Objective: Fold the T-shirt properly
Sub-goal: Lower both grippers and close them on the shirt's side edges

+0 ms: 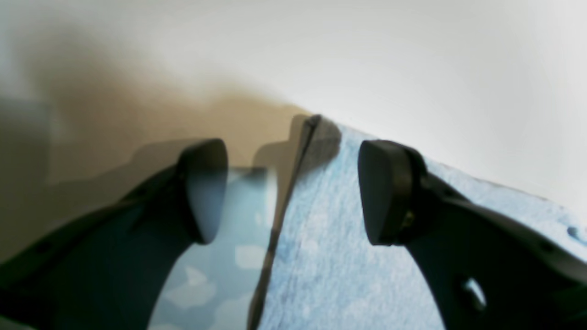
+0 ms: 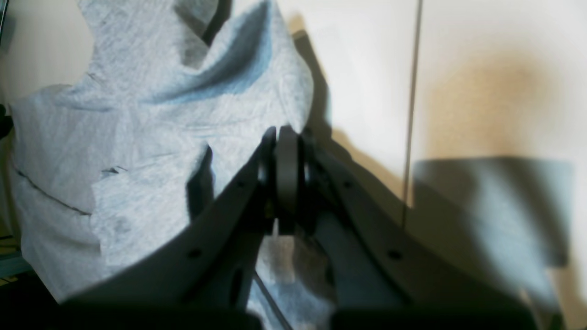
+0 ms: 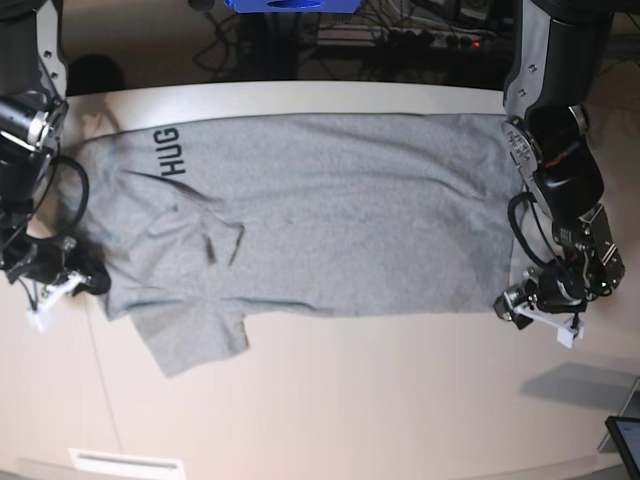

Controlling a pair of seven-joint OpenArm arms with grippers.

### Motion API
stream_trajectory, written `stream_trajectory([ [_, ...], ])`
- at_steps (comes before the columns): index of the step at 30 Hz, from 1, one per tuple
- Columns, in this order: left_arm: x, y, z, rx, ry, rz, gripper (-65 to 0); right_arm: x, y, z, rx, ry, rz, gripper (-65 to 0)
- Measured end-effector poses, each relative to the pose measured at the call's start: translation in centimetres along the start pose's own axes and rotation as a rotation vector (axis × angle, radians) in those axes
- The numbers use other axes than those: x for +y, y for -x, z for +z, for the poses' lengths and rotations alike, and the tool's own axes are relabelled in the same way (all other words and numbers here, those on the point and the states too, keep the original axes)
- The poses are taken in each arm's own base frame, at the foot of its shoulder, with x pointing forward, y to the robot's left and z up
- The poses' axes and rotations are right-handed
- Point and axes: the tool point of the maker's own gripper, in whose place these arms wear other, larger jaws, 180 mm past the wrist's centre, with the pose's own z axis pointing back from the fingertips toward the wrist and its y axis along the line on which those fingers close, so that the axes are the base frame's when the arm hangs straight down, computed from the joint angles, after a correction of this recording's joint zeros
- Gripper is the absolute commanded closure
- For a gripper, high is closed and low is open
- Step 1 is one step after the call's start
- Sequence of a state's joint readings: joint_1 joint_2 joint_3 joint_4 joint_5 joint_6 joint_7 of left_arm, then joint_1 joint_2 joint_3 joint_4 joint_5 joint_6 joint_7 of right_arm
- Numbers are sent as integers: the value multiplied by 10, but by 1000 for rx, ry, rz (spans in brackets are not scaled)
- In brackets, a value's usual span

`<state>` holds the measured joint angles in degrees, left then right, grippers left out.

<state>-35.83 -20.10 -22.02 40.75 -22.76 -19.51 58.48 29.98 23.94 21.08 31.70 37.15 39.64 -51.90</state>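
On the pale cream surface [image 3: 330,400], the right end effector [image 3: 88,282] pinches the wrinkled edge of the heather-grey cotton T-shirt [image 3: 330,215], spread flat with black lettering showing. The left end effector [image 3: 512,303] stands spread at the hem corner.

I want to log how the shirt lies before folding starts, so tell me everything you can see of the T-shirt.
The T-shirt is heather-grey knit cotton by its look, spread nearly flat across the pale table, its black lettering partly showing. One short sleeve lies wrinkled. The right gripper is shut at that rumpled end; the left gripper stands open over the hem corner.
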Motion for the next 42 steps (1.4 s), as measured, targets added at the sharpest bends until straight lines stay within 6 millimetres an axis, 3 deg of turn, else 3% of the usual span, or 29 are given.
stream_trajectory([
  [32,-14,22,-12,-42,86,-27,-435,0,0,0,0,0,0,0],
  [42,-33,29,-16,-29,150,-64,-435,0,0,0,0,0,0,0],
])
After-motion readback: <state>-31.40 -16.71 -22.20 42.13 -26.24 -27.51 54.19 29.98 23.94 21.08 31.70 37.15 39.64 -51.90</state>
